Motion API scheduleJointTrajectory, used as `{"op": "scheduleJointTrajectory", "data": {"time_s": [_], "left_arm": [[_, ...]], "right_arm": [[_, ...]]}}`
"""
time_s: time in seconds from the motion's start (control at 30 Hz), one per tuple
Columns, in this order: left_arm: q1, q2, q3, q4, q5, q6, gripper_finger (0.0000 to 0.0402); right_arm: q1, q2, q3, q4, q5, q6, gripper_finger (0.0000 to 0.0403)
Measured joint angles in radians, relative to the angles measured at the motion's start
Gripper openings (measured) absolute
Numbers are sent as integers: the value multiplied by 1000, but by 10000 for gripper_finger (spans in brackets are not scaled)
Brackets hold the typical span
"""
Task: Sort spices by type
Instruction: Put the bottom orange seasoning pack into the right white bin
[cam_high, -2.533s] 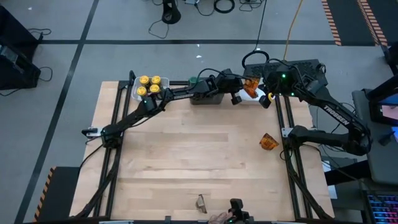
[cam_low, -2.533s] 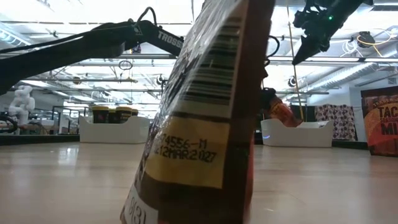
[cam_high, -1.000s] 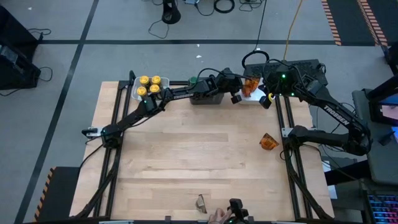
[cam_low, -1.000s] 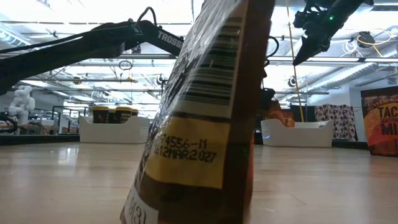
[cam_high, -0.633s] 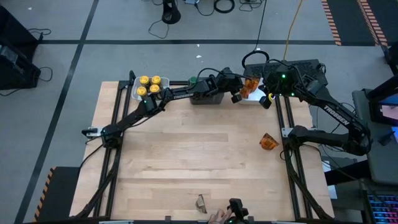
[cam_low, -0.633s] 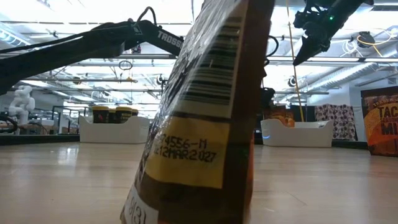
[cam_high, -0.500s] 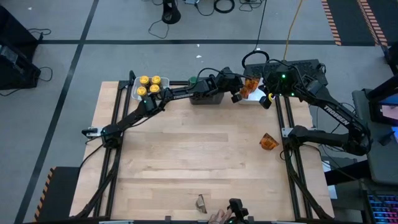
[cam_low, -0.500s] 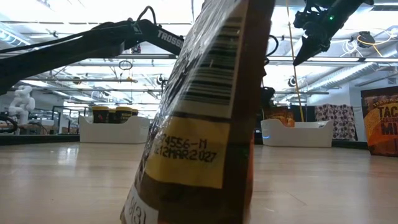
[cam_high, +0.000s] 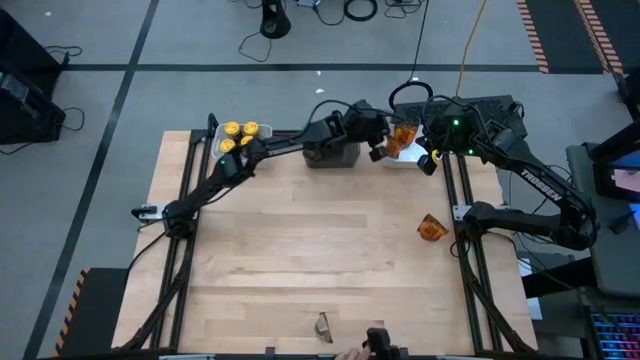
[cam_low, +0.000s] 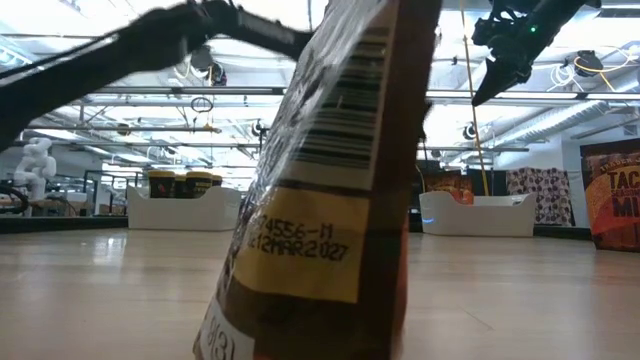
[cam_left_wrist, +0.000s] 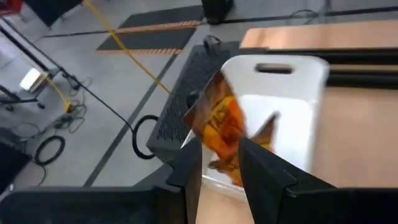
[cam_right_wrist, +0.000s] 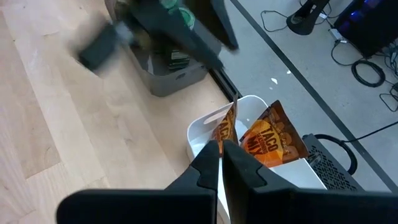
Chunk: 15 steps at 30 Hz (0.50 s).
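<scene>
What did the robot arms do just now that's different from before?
The left gripper let go of the orange packet into the white bin; its fingers are open now, and the arm has started swinging back. The right gripper stayed by the bin. The loose packet near the right edge, the near one and the yellow-lidded jars didn't move.

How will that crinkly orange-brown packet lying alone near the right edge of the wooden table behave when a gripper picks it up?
The lone crinkly orange-brown packet looks like thin film, so it will likely flex and crumple in a pinch rather than hold its shape. It is small and flat, so probably light and easy to shove aside. Its glossy film may slip, so gripping an edge or corner seems safer.
</scene>
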<state>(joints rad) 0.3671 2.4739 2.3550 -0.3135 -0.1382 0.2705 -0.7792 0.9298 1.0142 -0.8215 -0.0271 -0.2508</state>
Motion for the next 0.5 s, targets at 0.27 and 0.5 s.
{"op": "scheduleJointTrajectory", "data": {"time_s": [0.27, 0.5], "left_arm": [[-57, -267, 1, -466, 93, 73, 110], [-153, -458, 1, -987, 391, -13, 110]], "right_arm": [[0, 0, 0, -6, 0, 0, 0], [8, -1, 0, -11, -14, 0, 0]]}}
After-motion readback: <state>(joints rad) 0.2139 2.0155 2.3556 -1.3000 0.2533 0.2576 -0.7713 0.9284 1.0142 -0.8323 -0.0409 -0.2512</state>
